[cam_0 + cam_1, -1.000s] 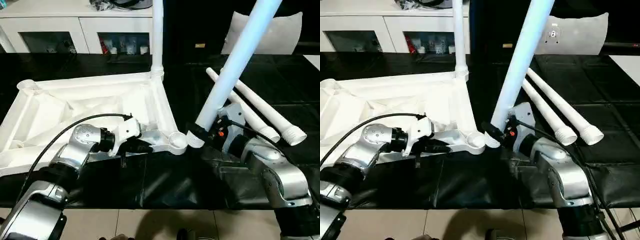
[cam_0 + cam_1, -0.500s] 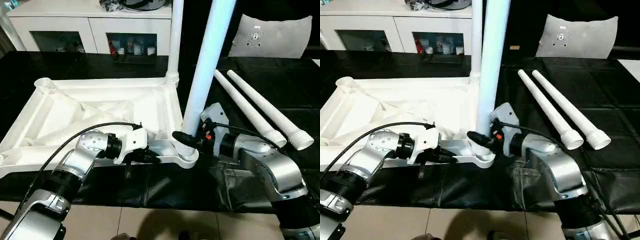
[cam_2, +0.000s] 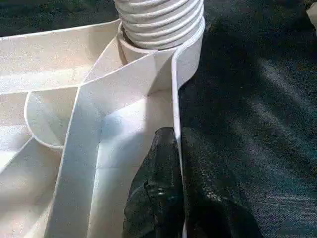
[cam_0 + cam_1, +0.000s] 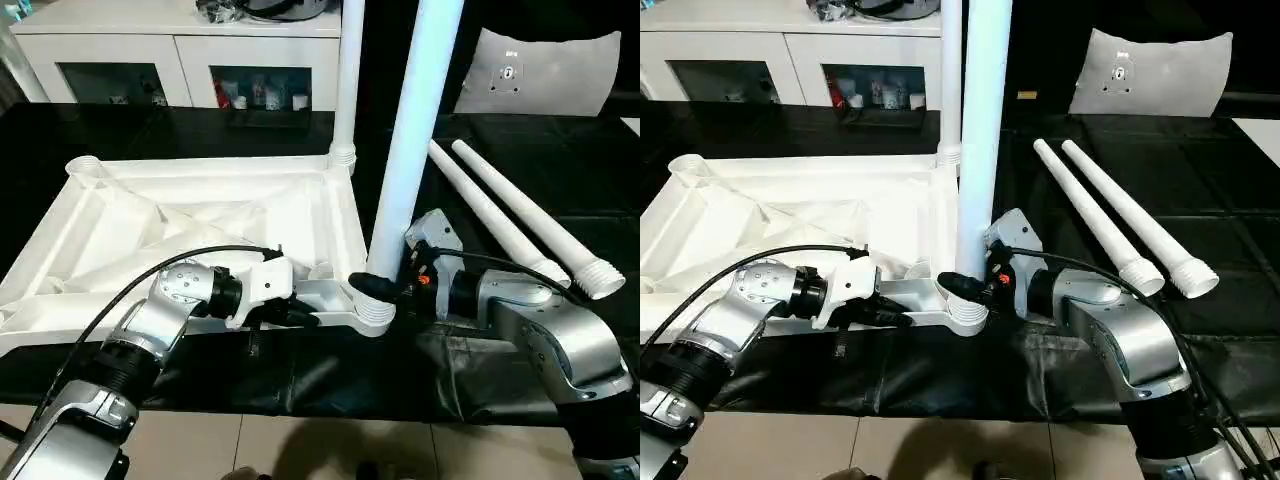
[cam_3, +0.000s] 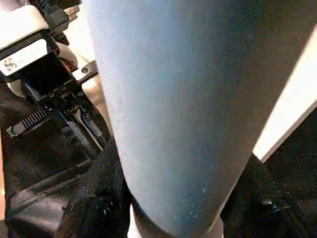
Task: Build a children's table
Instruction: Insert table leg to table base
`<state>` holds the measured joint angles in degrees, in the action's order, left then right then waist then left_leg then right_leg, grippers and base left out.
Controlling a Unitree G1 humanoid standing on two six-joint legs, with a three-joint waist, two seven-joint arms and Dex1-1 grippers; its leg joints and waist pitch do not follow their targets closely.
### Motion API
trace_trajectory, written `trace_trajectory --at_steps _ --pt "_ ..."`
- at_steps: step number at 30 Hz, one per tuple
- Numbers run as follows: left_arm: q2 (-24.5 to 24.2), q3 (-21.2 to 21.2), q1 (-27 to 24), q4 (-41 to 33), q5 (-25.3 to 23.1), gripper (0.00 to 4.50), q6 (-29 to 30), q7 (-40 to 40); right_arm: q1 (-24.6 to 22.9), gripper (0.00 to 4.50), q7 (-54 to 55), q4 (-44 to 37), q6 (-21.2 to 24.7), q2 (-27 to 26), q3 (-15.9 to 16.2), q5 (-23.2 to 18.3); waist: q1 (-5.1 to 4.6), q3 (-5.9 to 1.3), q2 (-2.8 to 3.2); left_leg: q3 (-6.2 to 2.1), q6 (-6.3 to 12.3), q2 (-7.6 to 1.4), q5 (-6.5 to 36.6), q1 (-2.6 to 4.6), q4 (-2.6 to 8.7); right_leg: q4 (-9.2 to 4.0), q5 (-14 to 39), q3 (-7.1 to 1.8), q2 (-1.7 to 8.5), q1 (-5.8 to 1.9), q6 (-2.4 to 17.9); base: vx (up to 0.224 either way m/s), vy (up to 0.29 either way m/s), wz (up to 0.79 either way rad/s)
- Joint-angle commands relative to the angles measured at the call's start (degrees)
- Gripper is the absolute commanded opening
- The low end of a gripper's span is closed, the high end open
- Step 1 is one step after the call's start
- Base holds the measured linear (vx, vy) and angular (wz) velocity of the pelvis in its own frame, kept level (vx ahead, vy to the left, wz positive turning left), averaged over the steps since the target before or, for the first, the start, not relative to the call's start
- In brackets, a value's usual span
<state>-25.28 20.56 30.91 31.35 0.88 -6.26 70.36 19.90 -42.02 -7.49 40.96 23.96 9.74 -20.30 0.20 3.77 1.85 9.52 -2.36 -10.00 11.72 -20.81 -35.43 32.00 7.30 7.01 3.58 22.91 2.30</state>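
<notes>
The white table top (image 4: 150, 215) lies upside down on the black cover, ribs up. One white leg (image 4: 350, 70) stands screwed into its far right corner socket. My right gripper (image 4: 378, 288) is shut on a second leg (image 4: 415, 120), held upright with its lower end in the near right corner socket (image 4: 375, 315). In the right wrist view this leg (image 5: 173, 99) runs between my black fingers (image 5: 99, 198). My left gripper (image 4: 300, 315) is shut on the top's near rim, just left of that socket; its fingers (image 3: 158, 198) pinch the rim wall below the leg's threaded end (image 3: 161, 20).
Two loose legs (image 4: 1090, 215) (image 4: 1135, 215) lie side by side on the cover to the right, threaded ends toward me. A white cabinet (image 4: 180, 50) stands at the back and a grey cushion (image 4: 540, 75) at the back right. The cover's front edge (image 4: 330, 410) drops to a pale floor.
The held leg has swung from tilted, with its end beside the near right socket, to upright with its end in the socket. My left gripper has kept its hold on the rim. The camera shifted.
</notes>
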Motion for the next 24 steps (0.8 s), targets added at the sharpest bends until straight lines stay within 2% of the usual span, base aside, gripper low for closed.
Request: trace_trajectory --at_steps 1,5,8,9,12,16,22,24 --pt "-0.26 0.46 -0.31 -1.14 -1.14 0.0 -0.3 0.03 0.2 1.91 0.34 1.01 0.49 -0.79 -0.27 -0.87 -0.15 -3.85 0.0 -1.28 2.37 -2.73 12.74 0.69 4.2 -5.48 31.75 -2.84 5.1 -2.73 2.42 0.0 0.0 0.0" --pt "-0.21 0.04 -0.53 -1.73 -0.69 0.0 -0.33 -0.17 0.06 1.91 0.42 1.45 0.57 -1.05 -0.53 -0.91 -0.2 -3.83 -0.24 -1.31 2.26 -2.64 13.32 0.78 4.15 -5.59 32.54 -2.7 5.12 -2.75 2.01 0.0 0.0 0.0" --pt "-0.46 -0.07 -0.46 -1.96 -0.71 0.0 -0.17 -0.1 -0.14 1.91 0.54 1.87 0.23 -1.34 -0.52 -0.74 -0.26 -3.78 -0.1 -1.34 2.3 -2.63 13.48 0.75 4.18 -5.64 32.68 -2.66 5.07 -2.72 1.86 0.0 0.0 0.0" --pt "-0.61 -0.07 -0.54 -2.24 -0.68 0.0 -0.08 0.0 -0.27 1.91 0.59 2.21 -0.13 -1.56 -0.56 -0.66 -0.2 -3.79 0.11 -1.37 2.23 -2.63 13.61 0.83 4.18 -5.62 32.7 -2.65 5.08 -2.69 1.86 0.0 0.0 0.0" --pt "-0.9 -0.09 -0.82 -3.15 -0.56 0.0 0.29 0.13 -0.51 1.91 1.4 4.06 -2.41 -2.91 -1.48 -0.39 -0.24 -3.79 -0.07 -1.39 2.08 -2.67 13.88 0.81 4.2 -5.57 32.46 -2.66 5.17 -2.67 2.22 0.0 0.0 0.0" --pt "-1.01 -0.2 -0.89 -3.43 -0.52 0.0 0.44 0.05 -0.77 1.91 1.62 5.34 -3.15 -3.44 -1.87 -0.42 -0.33 -3.68 -0.14 -1.41 2.11 -2.74 14.23 0.81 4.29 -5.6 32.53 -2.68 5.16 -2.66 2.35 0.0 0.0 0.0" --pt "-1.34 -0.42 -1.4 -4.42 -0.38 0.0 1.07 -0.22 -2.65 1.91 1.25 6.94 -4.13 -4.18 -3.71 -1.51 -0.3 -3.73 -0.07 -1.43 2.23 -2.76 14.25 0.76 4.31 -5.63 32.7 -2.69 5.22 -2.66 2.2 0.0 0.0 0.0" --pt "-1.32 -0.54 -1.4 -4.5 -0.3 0.0 1.25 -0.24 -3.79 1.91 1.46 8.01 -5.19 -5.14 -5.39 -2.59 -0.27 -3.77 0.02 -1.44 2.29 -2.81 14.09 0.74 4.35 -5.56 32.01 -2.76 5.25 -2.68 2.48 0.0 0.0 0.0"
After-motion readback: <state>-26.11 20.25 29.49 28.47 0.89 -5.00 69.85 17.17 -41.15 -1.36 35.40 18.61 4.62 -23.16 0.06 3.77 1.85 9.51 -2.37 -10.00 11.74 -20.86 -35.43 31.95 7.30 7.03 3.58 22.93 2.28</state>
